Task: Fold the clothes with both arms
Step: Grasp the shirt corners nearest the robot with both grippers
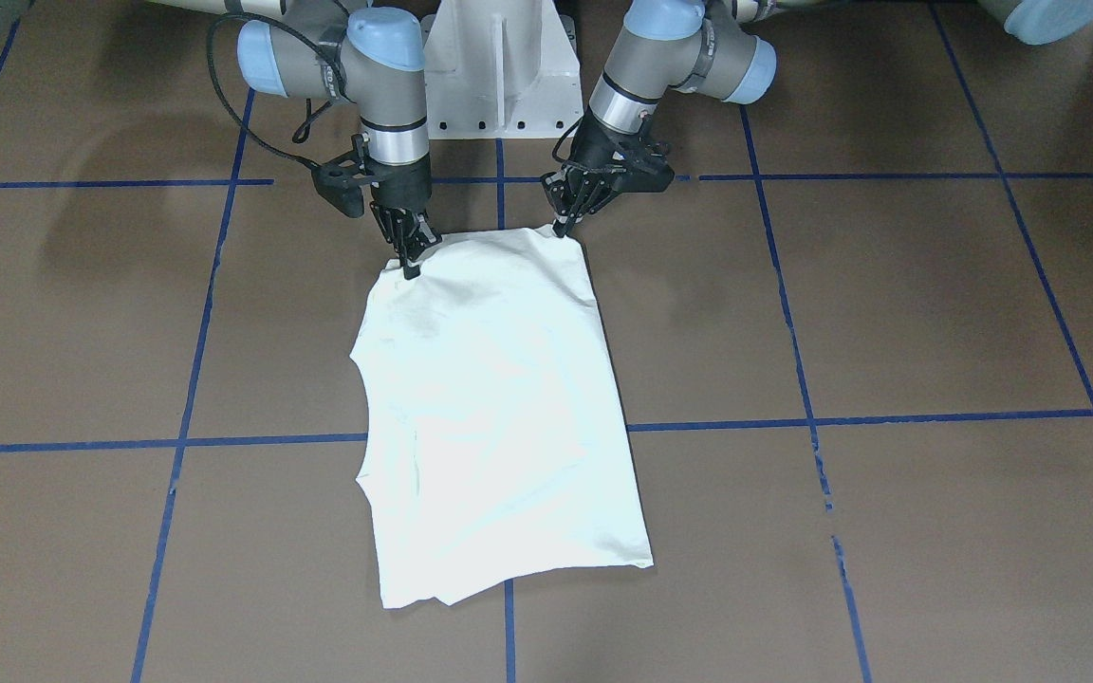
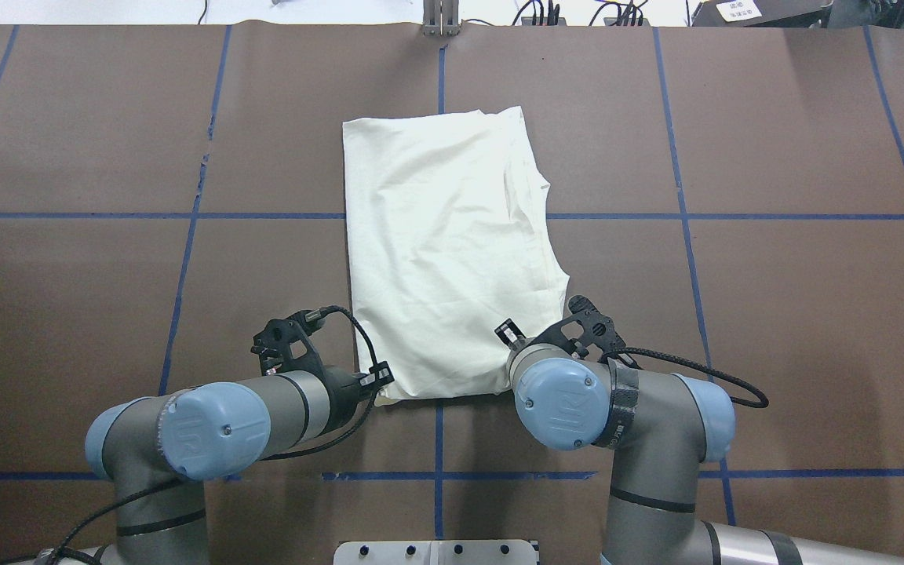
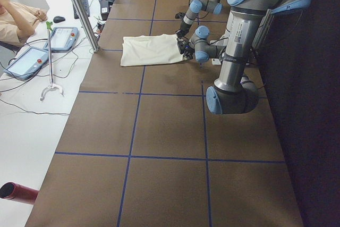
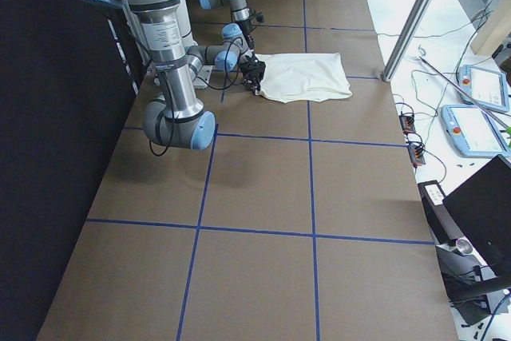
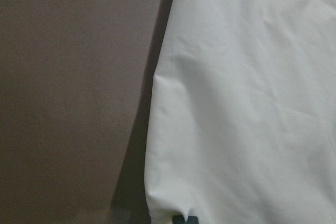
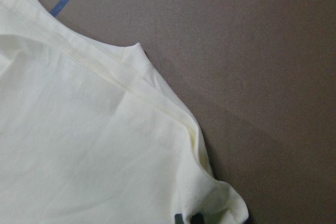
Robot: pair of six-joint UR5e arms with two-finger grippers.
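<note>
The cream T-shirt [image 1: 499,408] lies folded into a long rectangle on the brown table, plain pale side up; its print is hidden. It also shows in the overhead view [image 2: 444,243] and in both side views [image 3: 151,50] [image 4: 307,77]. My left gripper [image 1: 561,228] is shut on the shirt's near corner on my left [image 2: 381,383]. My right gripper [image 1: 409,267] is shut on the other near corner; in the overhead view my wrist hides it. Both wrist views show cloth [image 5: 247,103] [image 6: 79,145] pinched at the fingertips [image 5: 185,219] [image 6: 190,219].
The white pedestal [image 1: 499,76] stands just behind the grippers. Blue tape lines [image 1: 888,417] cross the brown table. Off the far edge are a metal pole [image 3: 79,9], teach pendants [image 3: 64,36] and cables.
</note>
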